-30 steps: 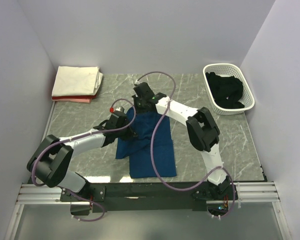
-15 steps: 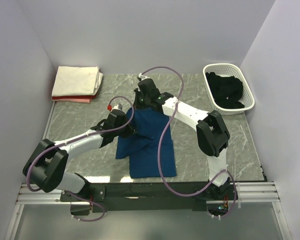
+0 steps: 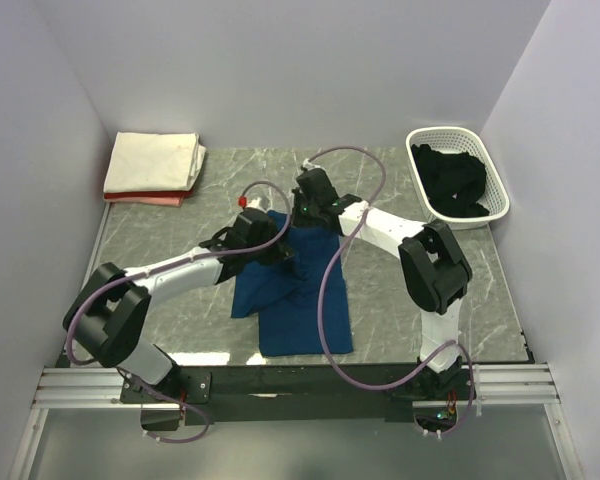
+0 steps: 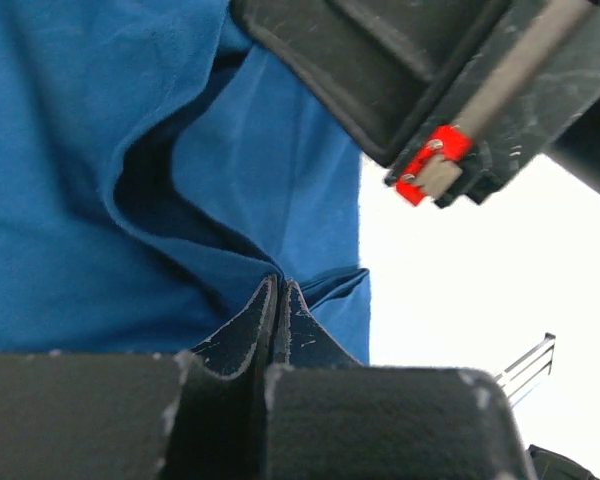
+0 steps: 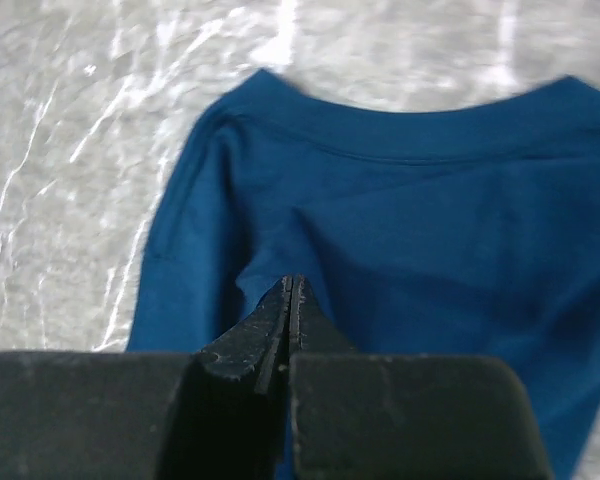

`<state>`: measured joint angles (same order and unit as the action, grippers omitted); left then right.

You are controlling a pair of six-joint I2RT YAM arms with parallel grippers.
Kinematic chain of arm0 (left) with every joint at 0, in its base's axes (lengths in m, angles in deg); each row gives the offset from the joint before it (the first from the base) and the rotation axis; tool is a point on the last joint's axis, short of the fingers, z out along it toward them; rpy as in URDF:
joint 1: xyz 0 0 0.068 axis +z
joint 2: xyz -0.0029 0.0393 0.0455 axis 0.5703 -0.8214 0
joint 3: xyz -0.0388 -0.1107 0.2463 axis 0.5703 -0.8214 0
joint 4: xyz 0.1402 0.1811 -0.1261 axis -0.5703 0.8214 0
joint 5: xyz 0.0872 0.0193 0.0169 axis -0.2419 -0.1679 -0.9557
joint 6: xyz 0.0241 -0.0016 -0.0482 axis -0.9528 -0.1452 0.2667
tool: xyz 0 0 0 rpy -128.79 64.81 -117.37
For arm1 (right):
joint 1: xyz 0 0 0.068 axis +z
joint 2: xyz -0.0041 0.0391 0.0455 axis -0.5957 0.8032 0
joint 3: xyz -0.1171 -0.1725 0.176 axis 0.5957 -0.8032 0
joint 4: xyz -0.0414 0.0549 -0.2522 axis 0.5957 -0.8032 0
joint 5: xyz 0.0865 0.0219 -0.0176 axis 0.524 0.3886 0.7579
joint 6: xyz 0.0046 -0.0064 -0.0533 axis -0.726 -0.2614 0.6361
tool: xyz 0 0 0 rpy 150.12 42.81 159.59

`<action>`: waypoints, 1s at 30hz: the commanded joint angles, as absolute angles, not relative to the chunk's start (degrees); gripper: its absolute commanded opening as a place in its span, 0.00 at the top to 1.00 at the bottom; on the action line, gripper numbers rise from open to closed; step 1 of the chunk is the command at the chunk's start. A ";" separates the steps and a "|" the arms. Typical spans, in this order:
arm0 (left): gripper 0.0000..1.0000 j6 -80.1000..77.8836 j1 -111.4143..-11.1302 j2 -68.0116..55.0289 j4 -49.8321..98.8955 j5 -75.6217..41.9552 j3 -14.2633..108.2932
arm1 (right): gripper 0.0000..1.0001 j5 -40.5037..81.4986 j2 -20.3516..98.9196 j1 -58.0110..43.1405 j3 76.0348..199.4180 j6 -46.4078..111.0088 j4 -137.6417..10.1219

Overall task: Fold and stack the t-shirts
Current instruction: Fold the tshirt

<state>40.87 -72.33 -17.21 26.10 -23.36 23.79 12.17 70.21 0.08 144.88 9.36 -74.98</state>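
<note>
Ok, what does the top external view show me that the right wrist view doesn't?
Top external only: the cream-white folded shirt lying on the pink-red one at the far left corner, and the basket holding the black shirt at far right. Right wrist only: a close look at the right hand shut on a fold of the blue t-shirt, with its neckline beyond. Both: the blue t-shirt on the marble table.
</note>
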 commanded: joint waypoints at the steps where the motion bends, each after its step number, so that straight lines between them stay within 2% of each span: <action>1: 0.99 37.77 -74.23 -20.54 25.31 -21.49 29.58 | 1.00 11.01 64.20 -1.49 141.82 7.39 -70.46; 10: 0.96 35.83 -77.66 -31.89 26.46 -18.95 38.99 | 1.00 12.68 60.25 -7.38 133.47 4.49 -66.24; 13: 0.90 35.48 -78.10 -34.70 26.46 -18.33 41.11 | 0.93 14.35 60.33 -8.79 132.85 4.40 -66.50; 16: 0.78 34.60 -78.45 -36.64 26.46 -16.66 42.78 | 0.83 14.61 60.25 -10.10 131.53 3.79 -66.59; 17: 0.69 34.34 -78.45 -36.90 26.46 -16.22 43.13 | 0.78 14.96 59.64 -10.28 131.18 3.35 -66.59; 18: 0.64 34.07 -78.37 -36.82 26.46 -16.22 43.48 | 0.69 14.97 59.28 -10.72 130.39 3.26 -66.51; 20: 0.53 33.63 -78.45 -36.29 27.85 -16.48 43.75 | 0.62 14.70 58.32 -11.60 129.95 2.99 -67.38; 21: 0.51 33.20 -78.37 -35.51 28.21 -16.66 44.01 | 0.57 14.62 57.88 -11.86 129.68 2.99 -67.73; 24: 0.42 32.49 -78.19 -33.23 28.92 -17.89 43.49 | 0.52 13.91 55.94 -12.65 128.98 3.08 -69.05; 28: 0.41 35.03 -75.91 -29.18 29.71 -20.52 40.60 | 0.52 15.40 53.31 -12.48 127.40 4.04 -69.49; 30: 0.46 37.66 -72.76 -25.16 31.03 -22.80 37.01 | 0.53 16.89 52.69 -11.26 126.52 4.66 -69.49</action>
